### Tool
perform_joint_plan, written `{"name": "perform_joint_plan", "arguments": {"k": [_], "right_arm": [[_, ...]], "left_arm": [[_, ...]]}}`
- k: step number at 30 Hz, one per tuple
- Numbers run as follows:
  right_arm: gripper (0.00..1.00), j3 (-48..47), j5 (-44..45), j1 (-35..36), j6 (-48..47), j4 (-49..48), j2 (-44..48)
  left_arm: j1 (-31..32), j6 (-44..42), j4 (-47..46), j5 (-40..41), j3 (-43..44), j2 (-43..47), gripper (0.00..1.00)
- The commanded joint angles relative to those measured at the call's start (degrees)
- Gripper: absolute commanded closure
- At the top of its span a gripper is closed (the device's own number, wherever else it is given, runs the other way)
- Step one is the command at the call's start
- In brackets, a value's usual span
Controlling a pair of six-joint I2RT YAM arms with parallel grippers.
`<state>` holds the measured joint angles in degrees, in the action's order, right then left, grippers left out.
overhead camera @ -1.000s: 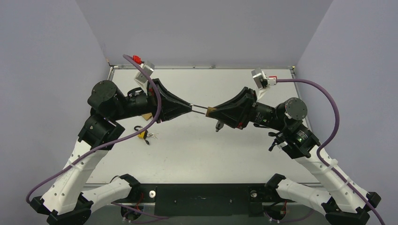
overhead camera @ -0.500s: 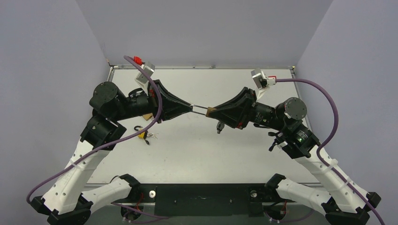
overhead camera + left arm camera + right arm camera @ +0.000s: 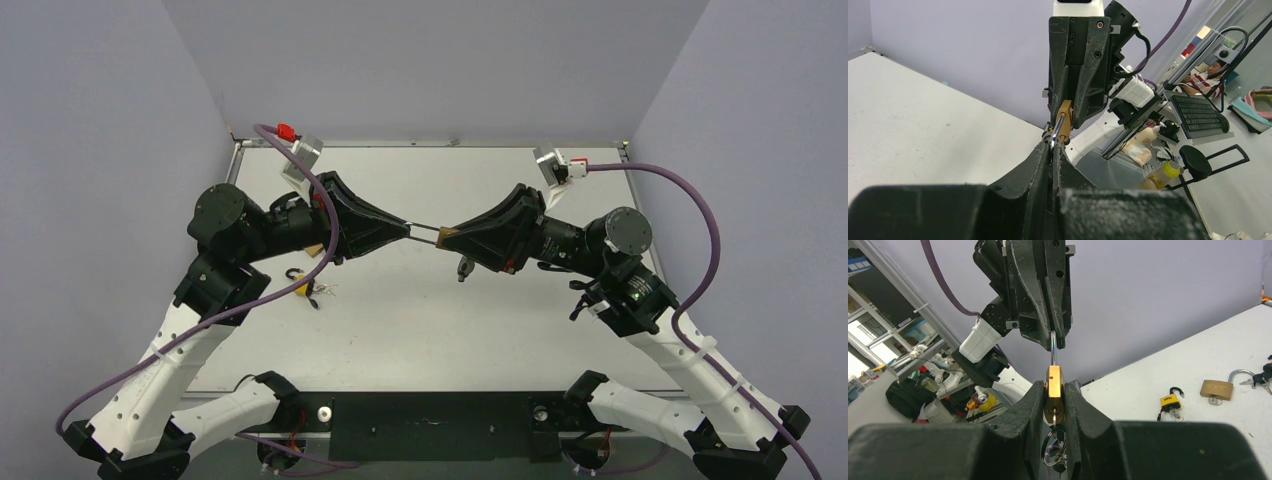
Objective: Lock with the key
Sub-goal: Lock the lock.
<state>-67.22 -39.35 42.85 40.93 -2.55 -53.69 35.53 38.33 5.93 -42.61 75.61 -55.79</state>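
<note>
A brass padlock (image 3: 447, 237) hangs in the air over the middle of the table, between my two grippers. The right gripper (image 3: 1053, 390) is shut on the padlock's brass body (image 3: 1053, 385). A key (image 3: 1054, 416) sits in the keyhole on the underside, and a key ring (image 3: 1053, 447) dangles from it. The left gripper (image 3: 1054, 147) is shut on the silver shackle (image 3: 1058, 131), which sticks out of the body toward it. In the top view the left gripper (image 3: 408, 229) and the right gripper (image 3: 450, 238) point tip to tip.
A small yellow padlock (image 3: 1170, 401) with a black shackle and a second brass padlock (image 3: 1217, 389) lie on the white table (image 3: 420, 320) under the left arm. More keys (image 3: 1263, 376) lie beside them. Grey walls enclose the table on three sides.
The left jaws have closed onto the shackle. The left wrist has shifted slightly and the hanging key has swung a little; the right gripper keeps its hold.
</note>
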Motion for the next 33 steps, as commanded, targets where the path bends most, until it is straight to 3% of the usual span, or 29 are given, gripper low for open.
{"name": "perform_joint_plan", "arguments": {"k": [1, 18, 25, 27, 32, 33], "right_arm": [[1.00, -0.30, 1.36, 1.38, 0.75, -5.53, -2.24], [1.00, -1.34, 2.70, 1.82, 0.06, -4.92, -4.05], [1.00, -1.28, 4.35, 1.73, -3.63, -0.88, -2.84], [0.93, -0.51, 4.58, 1.47, -4.44, -0.61, -1.99], [0.58, 2.17, 3.16, -0.11, -6.06, -0.64, 0.54], [0.55, 2.95, 2.33, -0.48, -6.35, -0.84, 1.27]], "left_arm": [[2.82, 0.84, -2.46, -0.72, -0.63, -0.93, 1.00], [8.70, -1.80, 1.76, 4.20, -1.40, -2.06, 1.00], [7.44, -4.75, 7.93, 17.99, 1.75, -0.55, 1.00], [6.37, -4.68, 9.19, 19.98, 3.65, -0.69, 1.00], [4.24, -3.45, 9.21, 19.14, 6.49, -0.48, 1.00], [4.04, -3.33, 9.48, 18.97, 7.23, -0.51, 1.00]]}}
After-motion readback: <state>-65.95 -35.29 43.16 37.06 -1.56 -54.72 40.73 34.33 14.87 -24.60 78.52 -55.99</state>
